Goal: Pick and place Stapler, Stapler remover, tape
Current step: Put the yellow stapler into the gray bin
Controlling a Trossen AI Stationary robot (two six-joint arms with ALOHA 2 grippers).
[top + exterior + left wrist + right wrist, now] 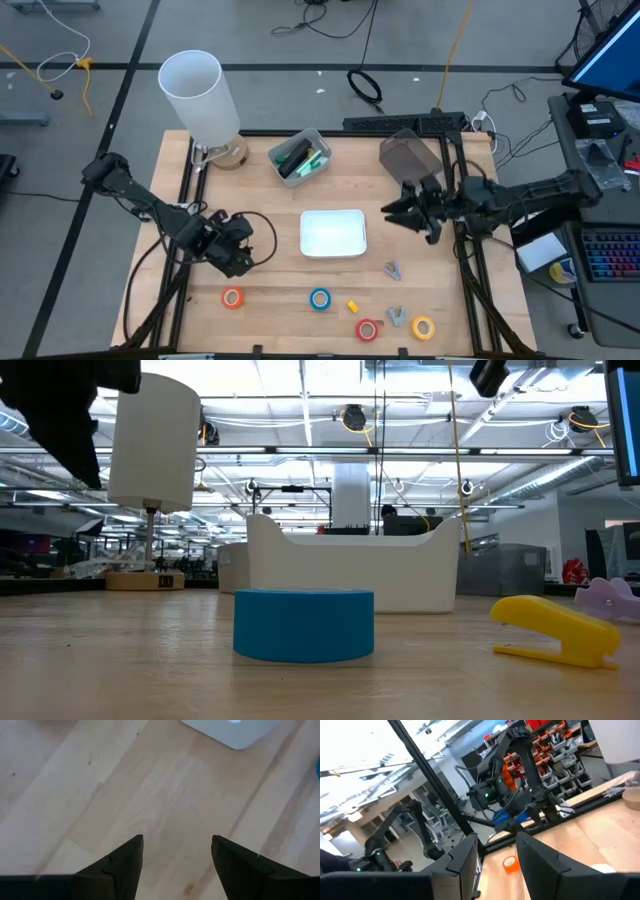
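Tape rolls, 4 of them, lie along the near edge of the tabletop (270, 215): orange tape (232, 297), blue tape (320, 298), red tape (367, 329) and yellow tape (423, 327).

The left pincer (243, 248) hangs low over bare wood, its fingers (125, 862) spread with nothing between them; it is nearest the orange tape, with the white tray (333, 233) off to its side. The right pincer (398, 212) hovers beside that tray, tilted up from the wood, its fingers (540, 860) parted and empty.

Nothing is yet in the white tray, so the job looks to be at its start, with the first pick still to be made. The left arm would need to swing toward the orange or blue roll and drop over it.

A small grey object (392, 270) and a blue-grey object (398, 317) near the yellow roll are both stapler removers. The low view shows a yellow clip-shaped piece (555, 630), which is the stapler.
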